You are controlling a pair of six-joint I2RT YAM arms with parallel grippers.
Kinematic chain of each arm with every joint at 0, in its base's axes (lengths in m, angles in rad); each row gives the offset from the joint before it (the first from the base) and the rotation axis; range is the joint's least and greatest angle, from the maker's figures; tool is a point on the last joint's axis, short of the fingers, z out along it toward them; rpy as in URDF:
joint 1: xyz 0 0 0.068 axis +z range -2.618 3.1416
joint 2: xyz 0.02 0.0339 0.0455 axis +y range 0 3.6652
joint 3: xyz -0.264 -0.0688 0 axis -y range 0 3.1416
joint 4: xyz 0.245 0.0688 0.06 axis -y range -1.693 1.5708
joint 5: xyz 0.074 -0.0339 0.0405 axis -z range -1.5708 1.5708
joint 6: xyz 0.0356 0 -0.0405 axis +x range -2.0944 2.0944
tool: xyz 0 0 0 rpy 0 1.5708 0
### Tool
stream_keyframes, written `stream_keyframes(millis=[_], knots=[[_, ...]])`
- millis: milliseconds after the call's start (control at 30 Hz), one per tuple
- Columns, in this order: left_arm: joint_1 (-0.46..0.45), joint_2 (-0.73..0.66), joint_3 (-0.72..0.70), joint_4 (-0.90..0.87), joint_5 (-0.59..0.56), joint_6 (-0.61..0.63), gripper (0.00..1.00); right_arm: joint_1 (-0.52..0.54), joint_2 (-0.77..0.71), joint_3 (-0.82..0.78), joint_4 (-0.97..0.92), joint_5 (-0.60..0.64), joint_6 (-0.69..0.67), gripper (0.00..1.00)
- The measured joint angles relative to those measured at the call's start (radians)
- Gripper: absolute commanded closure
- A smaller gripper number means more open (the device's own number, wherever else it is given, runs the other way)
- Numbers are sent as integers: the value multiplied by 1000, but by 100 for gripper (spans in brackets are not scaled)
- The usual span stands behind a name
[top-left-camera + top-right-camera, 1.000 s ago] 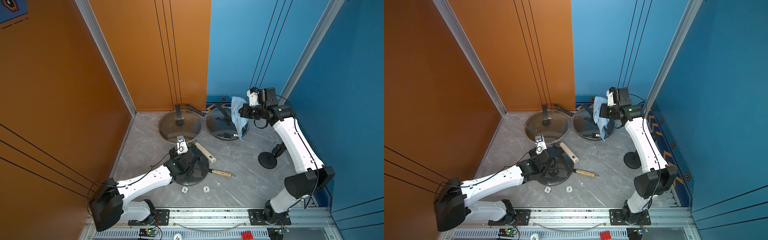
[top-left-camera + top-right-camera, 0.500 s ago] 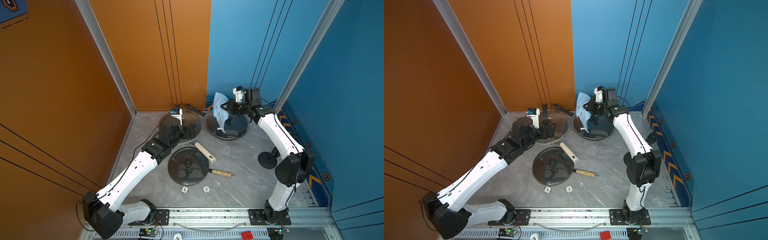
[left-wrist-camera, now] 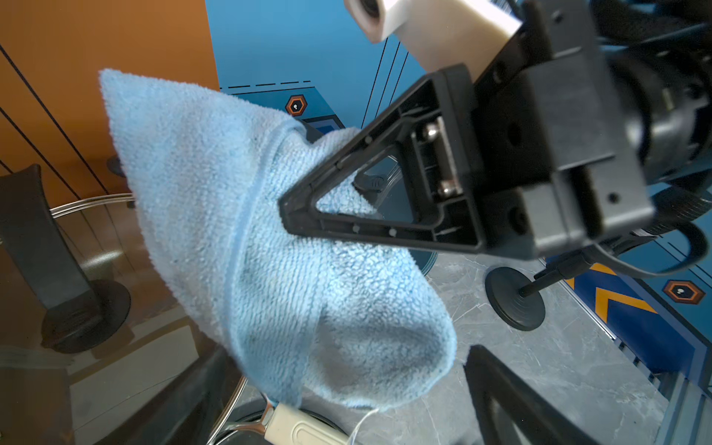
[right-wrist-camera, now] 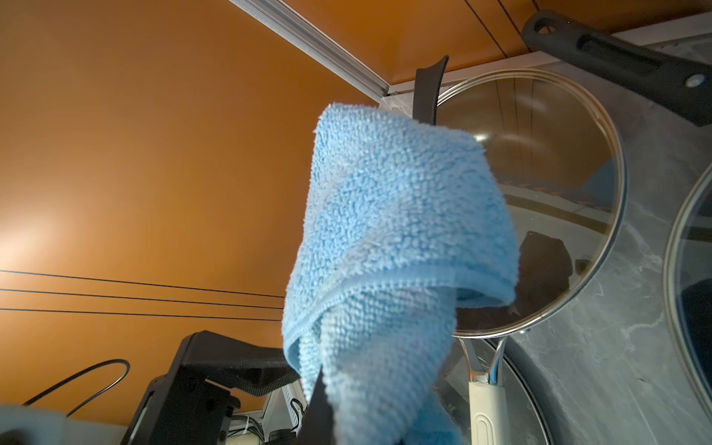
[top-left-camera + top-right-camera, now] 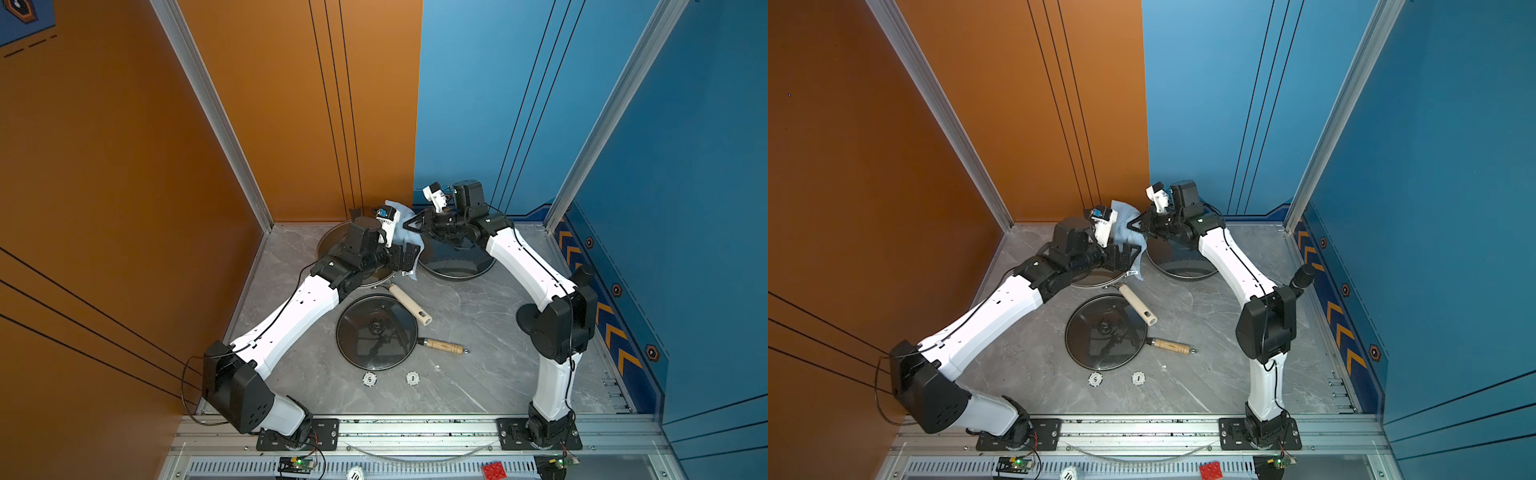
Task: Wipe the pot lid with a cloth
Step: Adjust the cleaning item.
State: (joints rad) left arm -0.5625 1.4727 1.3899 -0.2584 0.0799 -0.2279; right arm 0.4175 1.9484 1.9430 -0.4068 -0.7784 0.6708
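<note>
The light-blue cloth (image 5: 404, 233) (image 5: 1124, 229) hangs in the air at the back of the table, pinched in my shut right gripper (image 5: 409, 226) (image 5: 1133, 227). In the right wrist view the cloth (image 4: 389, 231) drapes from the jaws in front of a glass pot lid (image 4: 616, 185). My left gripper (image 5: 406, 258) (image 5: 1126, 255) stands open just below. The cloth's lower end (image 3: 308, 308) hangs between its spread fingers (image 3: 501, 397). Three glass lids lie flat: back left (image 5: 328, 243), back right (image 5: 455, 264), and a front one (image 5: 376, 332).
A cream pan handle (image 5: 409, 305) and a wooden handle (image 5: 442, 345) stick out beside the front lid. Two poker chips (image 5: 369, 379) lie near the front edge. A black round stand (image 3: 514, 298) sits at the right. Walls close in the back and both sides.
My left arm lifted off the front lid, swung to the back and then right, under the cloth. My right arm carried the cloth leftward towards the left gripper.
</note>
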Motion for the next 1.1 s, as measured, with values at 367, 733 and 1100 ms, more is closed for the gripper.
stream_keyframes(millis=[367,733,1100], knots=[[7,36,53,3,31,82,2,34,-7,3,7,-65,11,92],[51,47,57,-16,79,135,8,34,-53,-8,2,-91,10,92],[67,38,50,18,103,131,33,27,-93,-9,-6,-109,6,92]])
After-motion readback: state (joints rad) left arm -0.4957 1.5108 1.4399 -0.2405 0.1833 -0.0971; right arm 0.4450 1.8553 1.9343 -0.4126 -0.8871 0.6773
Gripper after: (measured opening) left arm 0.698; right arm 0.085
